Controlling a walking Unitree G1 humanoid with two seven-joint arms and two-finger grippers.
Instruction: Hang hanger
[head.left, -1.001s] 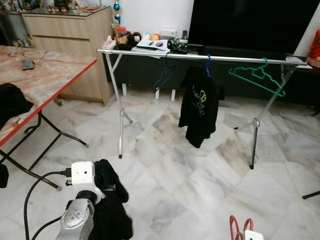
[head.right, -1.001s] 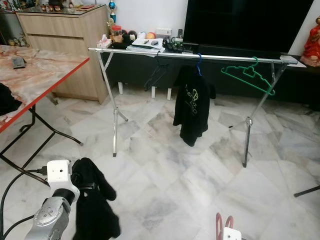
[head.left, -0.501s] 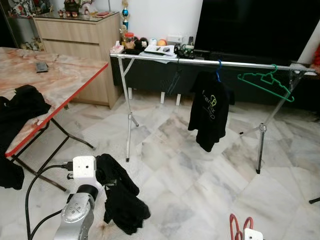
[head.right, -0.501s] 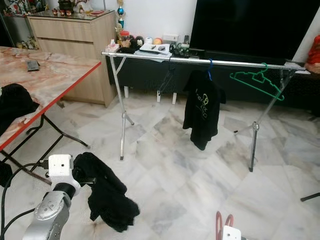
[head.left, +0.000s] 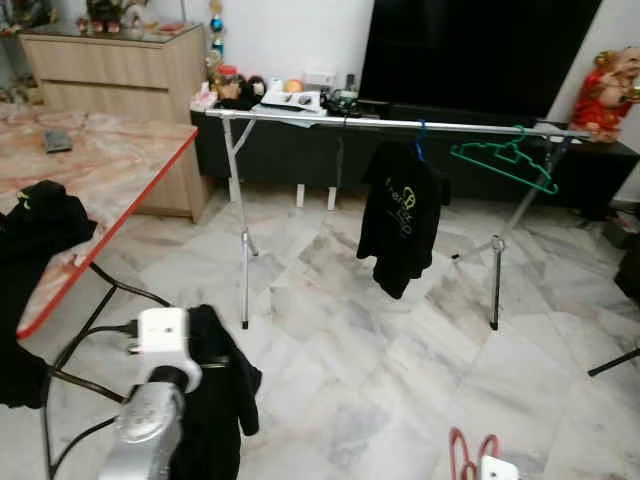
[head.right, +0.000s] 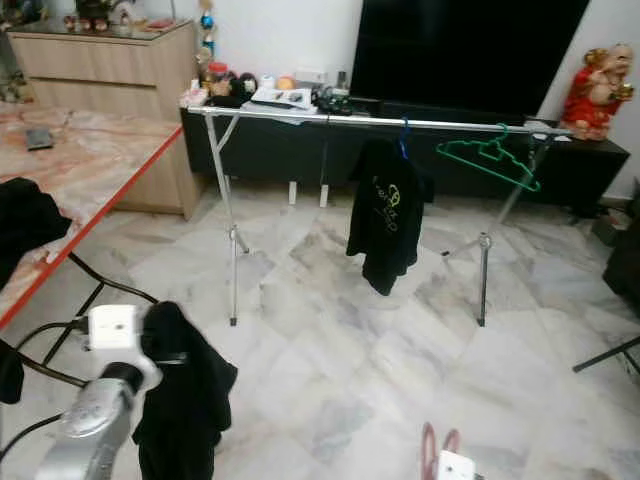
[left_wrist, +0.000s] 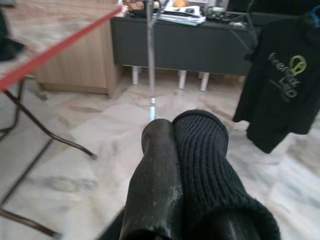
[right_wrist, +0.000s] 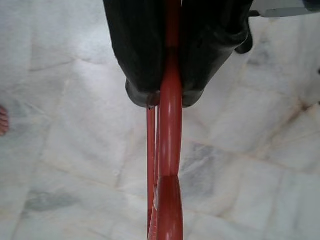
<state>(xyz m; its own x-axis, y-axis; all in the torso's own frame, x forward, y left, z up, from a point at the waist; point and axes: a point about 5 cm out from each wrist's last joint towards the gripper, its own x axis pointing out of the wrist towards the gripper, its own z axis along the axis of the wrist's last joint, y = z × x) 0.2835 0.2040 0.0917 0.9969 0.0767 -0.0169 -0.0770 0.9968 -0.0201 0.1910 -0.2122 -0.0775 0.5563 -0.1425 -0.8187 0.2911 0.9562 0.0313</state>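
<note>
Standing on a marble floor (head.left: 350, 400) facing a rail (head.left: 400, 124) with a black shirt (head.left: 400, 225) and green hanger (head.left: 503, 160), right gripper (right_wrist: 167, 97) clamped on the red hanger (right_wrist: 170, 165), left gripper (left_wrist: 182, 132) pinching a black garment (head.left: 215, 400), table (head.left: 100, 165) on the left.

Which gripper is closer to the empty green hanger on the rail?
Right. The right gripper, clamping a red hanger, is below the green hanger; the left gripper, holding black cloth, is farther left.
</note>
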